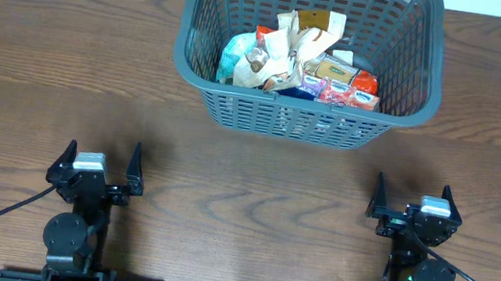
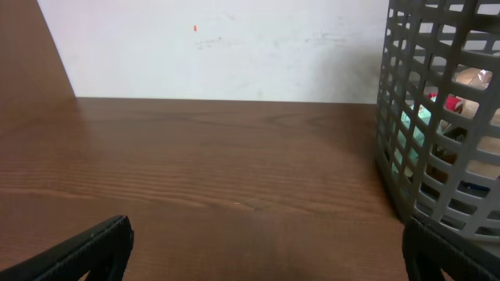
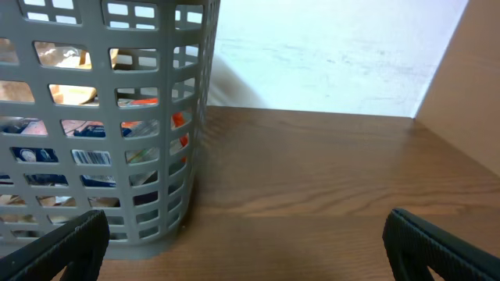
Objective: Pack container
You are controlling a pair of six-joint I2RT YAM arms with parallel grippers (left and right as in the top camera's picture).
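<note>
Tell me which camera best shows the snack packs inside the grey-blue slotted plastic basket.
The overhead view: it looks straight down into the grey-blue slotted plastic basket, so the crumpled snack packs lie open to sight. Both wrist views catch only coloured slivers of them through the slots in its side.

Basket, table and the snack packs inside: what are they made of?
The basket looks like moulded plastic: matte grey-blue, even slotted walls, thick rim. The table looks like wood, or a wood-look top: brown grain lines, slight sheen. The snack packs seem thin printed wrappers, plastic or paper, crinkled.
</note>
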